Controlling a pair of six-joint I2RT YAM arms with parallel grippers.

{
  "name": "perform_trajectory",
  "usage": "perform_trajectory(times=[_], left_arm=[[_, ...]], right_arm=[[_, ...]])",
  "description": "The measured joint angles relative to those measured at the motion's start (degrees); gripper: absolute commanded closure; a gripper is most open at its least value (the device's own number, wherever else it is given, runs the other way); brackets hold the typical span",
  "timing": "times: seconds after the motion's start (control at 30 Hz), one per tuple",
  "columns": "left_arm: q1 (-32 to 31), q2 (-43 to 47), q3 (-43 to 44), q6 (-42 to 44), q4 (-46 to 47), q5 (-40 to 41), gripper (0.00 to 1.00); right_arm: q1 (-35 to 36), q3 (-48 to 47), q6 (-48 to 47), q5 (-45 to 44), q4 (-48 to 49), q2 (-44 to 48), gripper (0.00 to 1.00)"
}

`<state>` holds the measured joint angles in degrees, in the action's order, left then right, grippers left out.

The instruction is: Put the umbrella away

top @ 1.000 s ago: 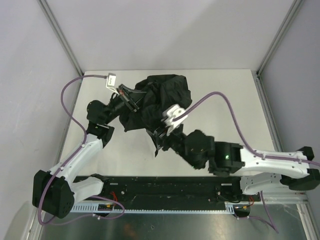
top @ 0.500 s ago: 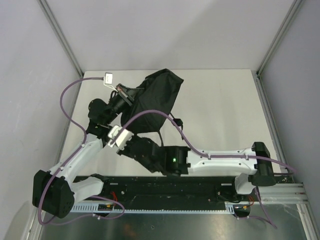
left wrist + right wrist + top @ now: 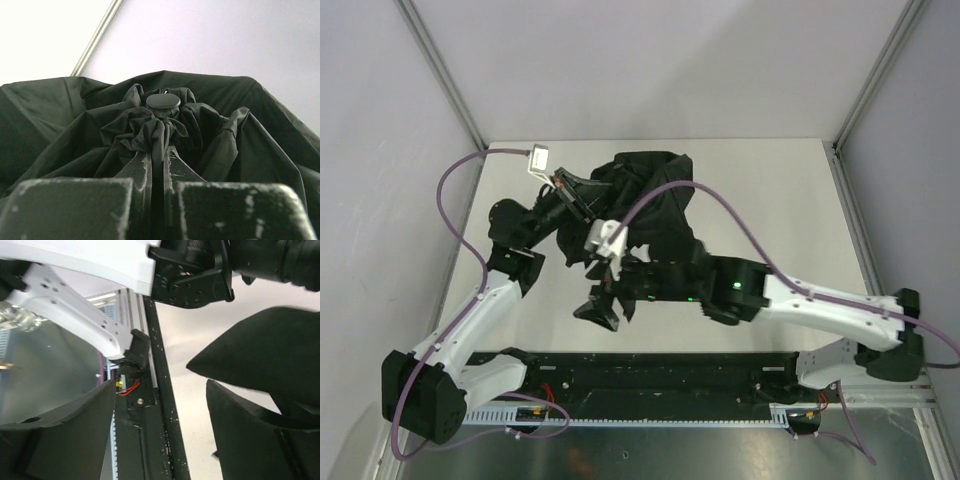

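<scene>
One pale table [image 3: 770, 200] fills the middle of the overhead view, and both arms reach onto it from the near edge. The right arm [image 3: 820, 300] stretches leftward across the front of the table, while the left arm [image 3: 485, 305] rises along the left side. Between them, over the back left part of the table, is the umbrella [image 3: 650, 195], a crumpled heap of black cloth; whether it rests on the top or hangs from the grip cannot be told. The left gripper [image 3: 157, 150] is clamped tight on a bunch of gathered cloth, pinching it just below a small round cap [image 3: 163, 101]. The right gripper [image 3: 605, 305] hangs near the front left of the heap, its fingers [image 3: 60, 440] spread apart with nothing between them.
</scene>
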<state>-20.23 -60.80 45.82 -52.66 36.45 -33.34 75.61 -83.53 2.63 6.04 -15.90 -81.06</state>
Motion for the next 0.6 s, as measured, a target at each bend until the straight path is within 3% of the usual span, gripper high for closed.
perform_trajectory(times=[0.43,0.6], left_arm=[[2.67,0.00,0.02,4.90,0.42,-5.97,1.00],[2.97,0.00,0.04,5.22,0.52,-7.17,1.00]], right_arm=[[1.66,0.15,2.36,-1.64,-7.78,19.82,0.22],[-0.24,0.92,5.60,-9.40,-9.31,25.33,0.30]])
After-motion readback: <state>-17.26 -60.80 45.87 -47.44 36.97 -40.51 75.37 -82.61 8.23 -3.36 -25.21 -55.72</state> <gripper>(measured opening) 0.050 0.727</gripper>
